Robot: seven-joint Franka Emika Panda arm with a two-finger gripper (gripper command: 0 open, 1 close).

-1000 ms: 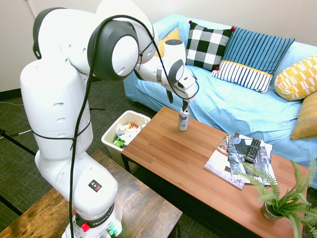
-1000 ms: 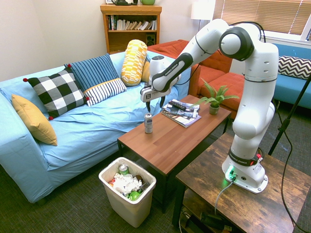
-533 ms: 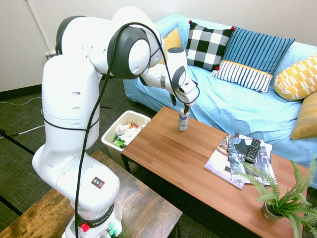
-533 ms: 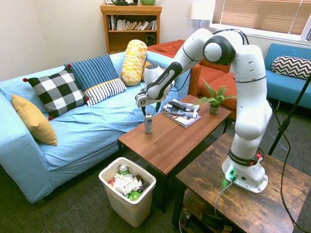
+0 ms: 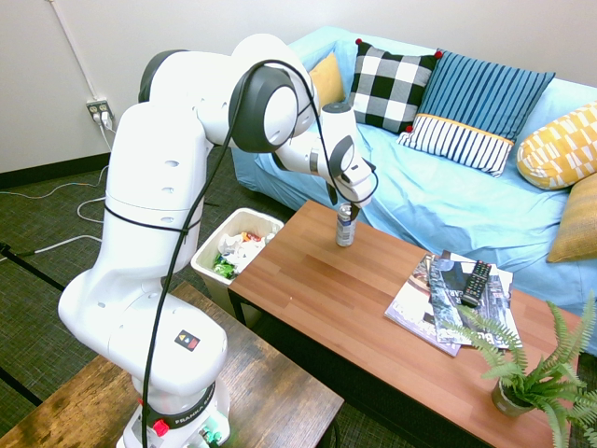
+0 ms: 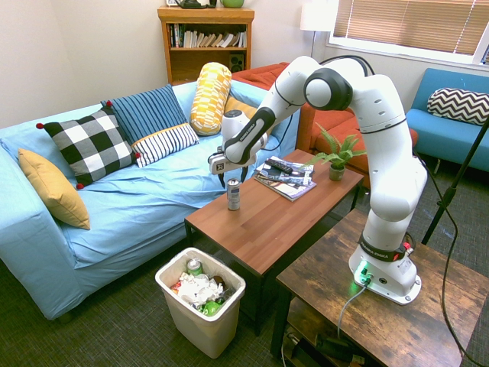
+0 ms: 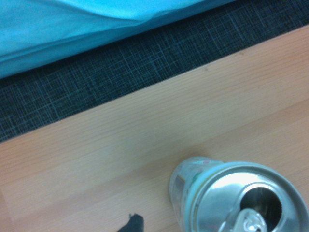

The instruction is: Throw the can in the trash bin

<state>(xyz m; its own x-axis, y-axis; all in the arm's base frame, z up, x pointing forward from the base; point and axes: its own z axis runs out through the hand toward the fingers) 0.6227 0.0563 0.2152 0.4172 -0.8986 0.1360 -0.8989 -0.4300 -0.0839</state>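
Can point(image 5: 345, 229) of slim silver metal stood upright on the wooden desk point(image 5: 373, 308), near the desk edge that faced the sofa point(image 5: 448, 201). In the wrist view the can point(image 7: 239, 198) was seen from above, its top opened, with the bare wood of the desk point(image 7: 120, 150) around it and a strip of dark carpet point(image 7: 120, 82) beyond the edge.

One white robot arm reached over the desk, and its gripper point(image 6: 232, 181) pointed straight down right above the can point(image 6: 234, 196). The fingers point(image 6: 223, 180) were spread apart, one on each side of the can's top, and from these views it could not be told whether they touched the metal. The can rested on the desk and was not lifted.

On the floor beside the end of the desk stood the trash bin point(image 6: 205, 325), white and rectangular, with crumpled paper and other rubbish inside. In the first exterior view the trash bin point(image 5: 207, 254) sat just off the desk's corner, beside the arm.

Further along the desk lay a small stack of magazines point(image 5: 434, 303) with a black remote control point(image 5: 476, 282) on top, and a potted fern point(image 5: 527, 373) stood at the far end. The blue sofa carried a checked cushion point(image 5: 392, 84) and a striped cushion point(image 5: 485, 98).
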